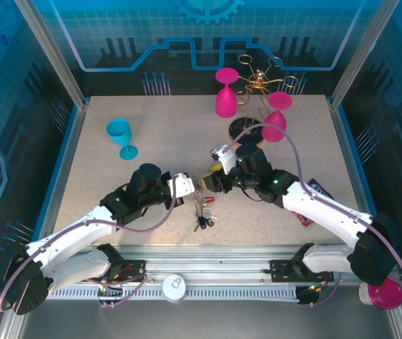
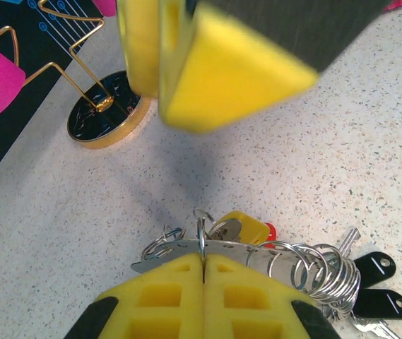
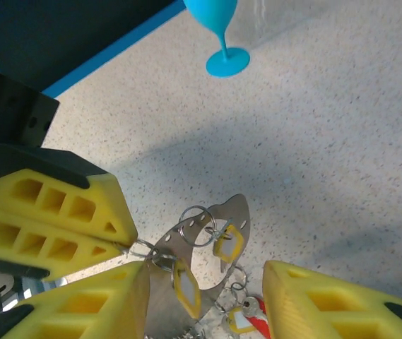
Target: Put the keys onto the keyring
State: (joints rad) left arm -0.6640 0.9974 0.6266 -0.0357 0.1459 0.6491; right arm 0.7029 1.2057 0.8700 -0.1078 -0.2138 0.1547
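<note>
Keys (image 2: 246, 227) pinched by left claw (image 2: 204, 260), inside spread right claw (image 3: 204, 291)

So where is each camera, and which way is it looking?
Top: high behind the arms, looking down on the table; both arms show, left pincer and right pincer tip to tip by the keys.
Left wrist: on the left arm, looking over its shut pincer, clamped on a ring through a metal strip, toward the gold stand.
Right wrist: on the right arm, looking past its open pincer toward the blue goblet.
Shared: both wrist views show the strip and the other arm's pincer.
</note>
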